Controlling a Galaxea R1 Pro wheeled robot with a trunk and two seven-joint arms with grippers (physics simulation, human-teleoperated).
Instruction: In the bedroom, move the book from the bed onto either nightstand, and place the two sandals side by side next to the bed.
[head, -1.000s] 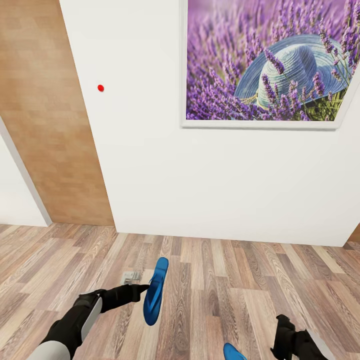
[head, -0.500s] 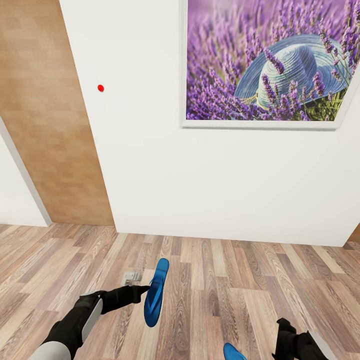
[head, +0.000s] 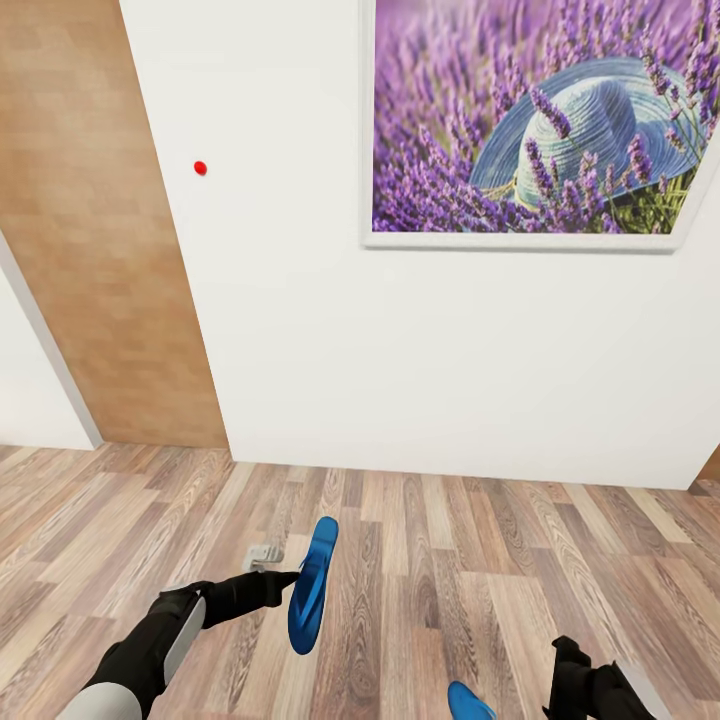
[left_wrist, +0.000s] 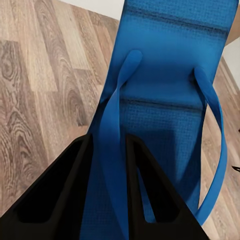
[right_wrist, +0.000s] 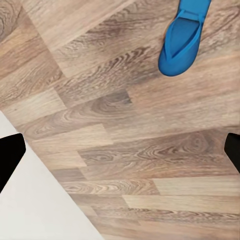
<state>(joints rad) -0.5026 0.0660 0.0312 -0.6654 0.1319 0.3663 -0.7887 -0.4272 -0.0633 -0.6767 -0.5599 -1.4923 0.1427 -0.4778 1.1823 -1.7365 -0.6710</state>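
Note:
One bright blue sandal (head: 310, 583) hangs above the wood-plank floor, held by its strap. My left gripper (head: 288, 578) is shut on it. In the left wrist view the black fingers (left_wrist: 60, 200) clamp the sandal's strap (left_wrist: 114, 150), and the blue sole (left_wrist: 170, 75) stretches away from them. The second sandal (head: 468, 703) lies flat on the floor at the head view's bottom edge, just left of my right gripper (head: 578, 682). In the right wrist view that sandal (right_wrist: 182, 37) lies beyond my open right gripper (right_wrist: 120, 152), which holds nothing. The book, bed and nightstand are out of view.
A white wall (head: 400, 350) stands close ahead with a framed lavender picture (head: 540, 120) and a small red dot (head: 200, 168). A light wooden door panel (head: 100, 250) is at the left. The small grey object (head: 262, 553) at my left wrist is part of my arm.
The whole head view has shifted slightly, so the camera has moved. Both arms and both sandals keep their places.

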